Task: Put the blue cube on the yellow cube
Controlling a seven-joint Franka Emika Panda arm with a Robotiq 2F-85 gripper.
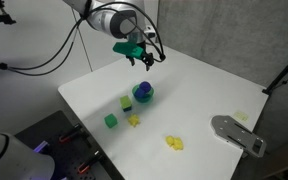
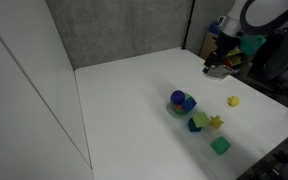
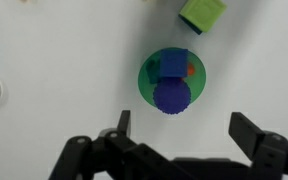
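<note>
The white table [image 1: 209, 95] fills most of both exterior views. Above its far part hangs the gripper [image 1: 139, 56]; in the wrist view its jaws are spread wide and grip nothing. Ahead of the fingers in that view sits the round teal dish [image 3: 144, 85]. Inside it lies the blue cube [image 3: 172, 65], touching a rounded blue piece [image 3: 172, 98] (its exact shape is unclear). The yellow cube [image 3: 201, 13] stands on a dark blue cube near the dish, not touching it
</note>
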